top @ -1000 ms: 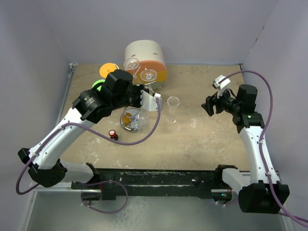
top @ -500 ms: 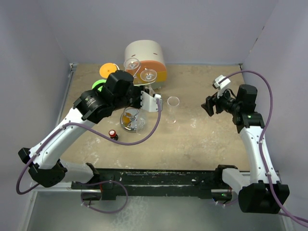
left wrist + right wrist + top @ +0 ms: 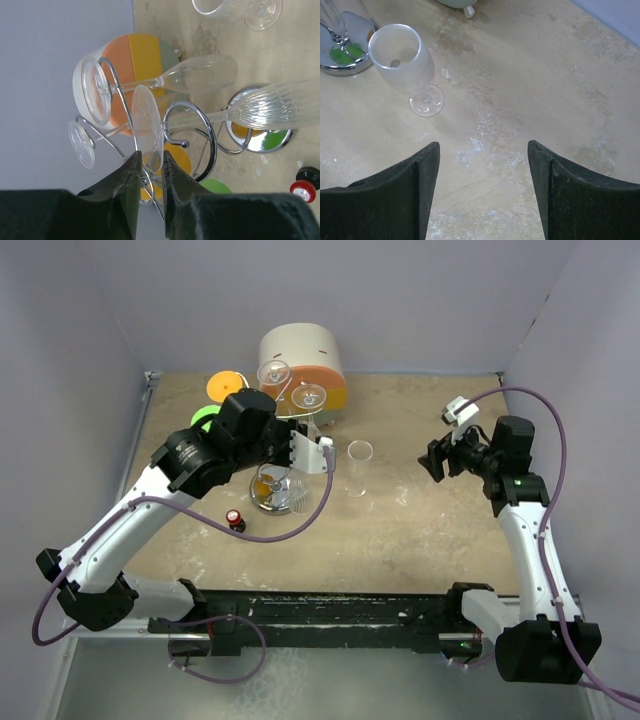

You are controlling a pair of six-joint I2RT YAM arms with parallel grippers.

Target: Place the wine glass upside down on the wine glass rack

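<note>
One ribbed wine glass (image 3: 270, 107) hangs upside down at the rack's (image 3: 212, 145) 4 o'clock side, its foot (image 3: 148, 125) up among the scrolls. It is thin, slick and brittle, so we'd hold it lightly by the stem (image 3: 200, 118). Our left gripper (image 3: 150, 162) straddles the foot, fingers narrowly apart; whether it is pinching, we cannot tell. At 3 o'clock the right gripper (image 3: 483, 165) gapes empty. Since a second ago, only the left wrist has shifted slightly.

Your tan, scuffed counter (image 3: 420, 530) carries the wine glass rack (image 3: 270, 498) at centre-left, a stemmed glass (image 3: 360, 465) upright just right of it, a small red-capped bottle (image 3: 235, 519) lower left, and a white-and-orange drum (image 3: 303, 365), orange disc (image 3: 226, 386) and green piece (image 3: 203, 417) above
</note>
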